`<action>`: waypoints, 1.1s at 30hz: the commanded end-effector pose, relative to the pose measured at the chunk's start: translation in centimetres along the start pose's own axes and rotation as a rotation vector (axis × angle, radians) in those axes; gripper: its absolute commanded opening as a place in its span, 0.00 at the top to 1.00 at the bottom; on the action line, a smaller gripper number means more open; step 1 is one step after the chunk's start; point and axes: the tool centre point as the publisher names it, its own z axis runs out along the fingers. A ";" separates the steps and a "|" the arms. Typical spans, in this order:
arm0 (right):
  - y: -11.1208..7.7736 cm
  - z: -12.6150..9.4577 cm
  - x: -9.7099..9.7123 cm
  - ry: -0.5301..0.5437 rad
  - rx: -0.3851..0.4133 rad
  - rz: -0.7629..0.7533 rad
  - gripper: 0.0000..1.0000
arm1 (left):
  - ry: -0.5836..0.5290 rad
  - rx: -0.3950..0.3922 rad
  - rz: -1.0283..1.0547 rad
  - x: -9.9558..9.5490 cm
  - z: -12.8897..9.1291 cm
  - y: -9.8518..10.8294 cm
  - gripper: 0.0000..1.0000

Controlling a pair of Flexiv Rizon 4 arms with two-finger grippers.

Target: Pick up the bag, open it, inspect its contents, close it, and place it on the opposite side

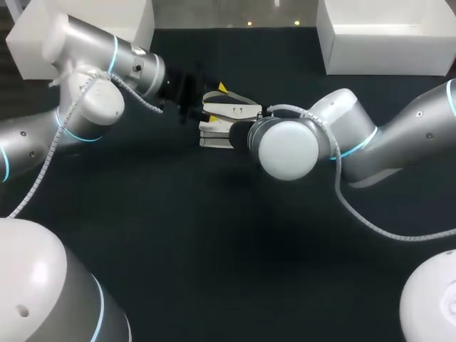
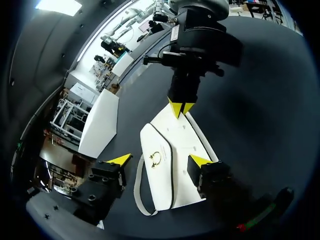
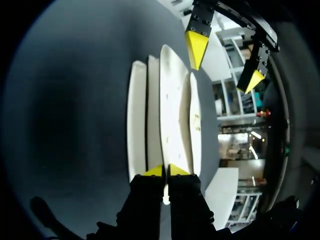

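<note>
A white bag [image 2: 172,160] with dark trim, a gold clasp [image 2: 155,159] and a pale strap sits between my two arms in the back middle of the dark table [image 1: 214,235]. My right gripper [image 3: 165,171] is shut on the bag's [image 3: 172,100] near edge, its yellow tips pressed together on the panel beside the flap; the left wrist view shows those tips [image 2: 181,107] at the bag's far end. My left gripper [image 2: 160,161] is at the other end, fingers spread wide, one over the bag and one beyond its flap side. From above, the bag [image 1: 229,112] is partly hidden by both wrists.
Two white boxes stand at the back of the table, one at the left [image 1: 92,21] and one at the right [image 1: 385,35]. The dark tabletop stretches bare in front of the arms.
</note>
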 end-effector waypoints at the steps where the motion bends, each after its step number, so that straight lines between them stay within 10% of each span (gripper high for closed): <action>1: 0.0 0.1 0.1 -0.004 -0.001 0.001 1.00 | 0.010 -0.015 0.005 0.1 0.7 -0.2 0.66; 33: 0.0 0.1 0.1 -0.004 -0.001 0.001 1.00 | 0.027 -0.072 -0.031 2.3 3.3 3.1 0.66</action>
